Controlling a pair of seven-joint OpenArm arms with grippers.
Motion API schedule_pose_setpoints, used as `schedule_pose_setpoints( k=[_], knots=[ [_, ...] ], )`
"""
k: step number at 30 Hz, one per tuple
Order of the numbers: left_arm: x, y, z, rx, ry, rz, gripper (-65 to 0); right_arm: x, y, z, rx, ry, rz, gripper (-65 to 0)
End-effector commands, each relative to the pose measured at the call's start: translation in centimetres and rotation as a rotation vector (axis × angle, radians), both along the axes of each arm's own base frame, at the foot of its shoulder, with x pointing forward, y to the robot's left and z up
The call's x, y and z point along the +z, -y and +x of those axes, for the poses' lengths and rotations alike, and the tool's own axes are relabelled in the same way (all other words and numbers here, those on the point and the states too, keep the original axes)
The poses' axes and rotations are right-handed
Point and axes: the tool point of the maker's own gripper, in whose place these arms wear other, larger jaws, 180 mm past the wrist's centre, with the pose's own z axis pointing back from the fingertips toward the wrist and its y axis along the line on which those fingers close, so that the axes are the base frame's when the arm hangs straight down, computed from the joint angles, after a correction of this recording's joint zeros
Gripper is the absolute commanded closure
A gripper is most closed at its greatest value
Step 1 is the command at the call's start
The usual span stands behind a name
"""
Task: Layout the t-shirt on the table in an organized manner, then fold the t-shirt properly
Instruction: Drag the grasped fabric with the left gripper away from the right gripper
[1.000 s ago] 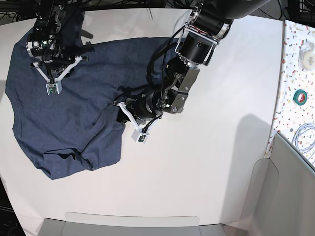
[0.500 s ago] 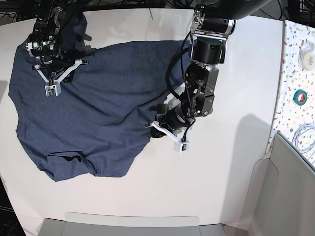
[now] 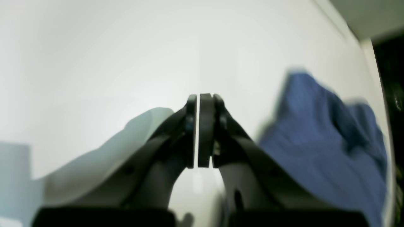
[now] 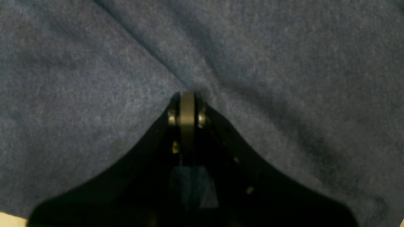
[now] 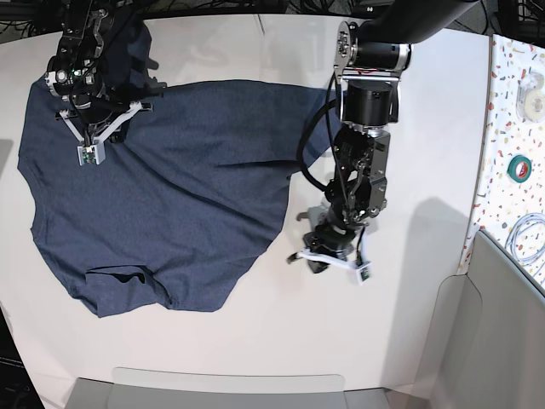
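Note:
The dark navy t-shirt (image 5: 170,187) lies spread, plain side up, on the left half of the white table (image 5: 409,324), with a folded lump at its lower hem. My right gripper (image 5: 94,128) rests on the shirt's upper left part. In the right wrist view that right gripper (image 4: 187,94) is shut, with creases of the t-shirt (image 4: 94,78) running into its tip. My left gripper (image 5: 313,258) hovers over bare table just right of the shirt's edge. The left wrist view shows this left gripper (image 3: 199,97) shut with nothing in it, the t-shirt (image 3: 315,142) off to its right.
A speckled side surface (image 5: 502,128) along the right edge carries a green tape roll (image 5: 520,168) and a coil of white cable (image 5: 528,239). A grey panel (image 5: 502,341) stands at the bottom right. A pale tray edge (image 5: 230,388) runs along the front.
My left gripper travelled right and toward the front, dragging the shirt's edge out flatter, and now sits off the cloth over bare table. The right gripper stayed put.

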Motion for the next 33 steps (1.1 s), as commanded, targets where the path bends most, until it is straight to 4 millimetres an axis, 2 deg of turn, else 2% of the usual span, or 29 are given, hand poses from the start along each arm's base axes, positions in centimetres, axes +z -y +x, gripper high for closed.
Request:
schedule_pose_setpoints(
  k=[1, 5, 7, 11, 13, 16, 18, 23, 29, 31, 33],
  knots=[
    [1.8, -0.5, 1.1, 0.022, 0.059, 0.004, 0.0, -3.4, 0.1, -4.9, 0.004, -0.238, -0.016, 0.0],
    [1.5, -1.0, 1.0, 0.016, 0.048, 0.020, -1.1, -3.4, 0.1, -4.9, 0.004, -0.238, -0.016, 0.0],
    [0.7, -0.8, 0.4, -0.021, -0.007, 0.020, -6.9, -3.4, 0.1, -4.9, 0.004, -0.238, -0.016, 0.0],
    [-1.4, 0.6, -1.5, -0.123, -0.160, -0.005, -23.1, -3.4, 0.1, -4.8, 0.004, -0.236, -0.016, 0.0],
    [-2.3, 1.4, -2.7, -0.177, -0.227, -0.015, -26.7, -3.4, 0.0, -4.7, 0.005, -0.235, -0.015, 0.0],
    [-4.0, 2.4, -5.0, -0.248, -0.335, -0.034, -26.5, -3.4, 0.0, -4.7, 0.005, -0.235, -0.015, 0.0],
    [-4.3, 3.3, -5.8, -0.300, -0.365, -0.041, -26.5, -3.3, 0.0, -4.6, 0.005, -0.233, -0.015, 0.0],
    [-3.1, 6.4, -7.4, -0.471, -0.353, -0.150, -26.4, -3.4, 0.0, -4.8, 0.005, -0.236, -0.015, 0.0],
    [-2.7, 8.1, -8.4, -0.528, -0.371, -0.216, -26.3, -3.5, 0.0, -5.1, 0.005, -0.244, -0.015, 0.0],
    [-2.6, 8.9, -8.7, -0.550, -0.368, -0.208, -23.1, -3.6, 0.0, -5.4, 0.006, -0.250, -0.016, 0.0],
    [-2.9, 9.1, -9.0, -0.549, -0.367, -0.214, -15.1, -3.7, 0.0, -5.5, 0.006, -0.253, -0.016, 0.0]
  ],
)
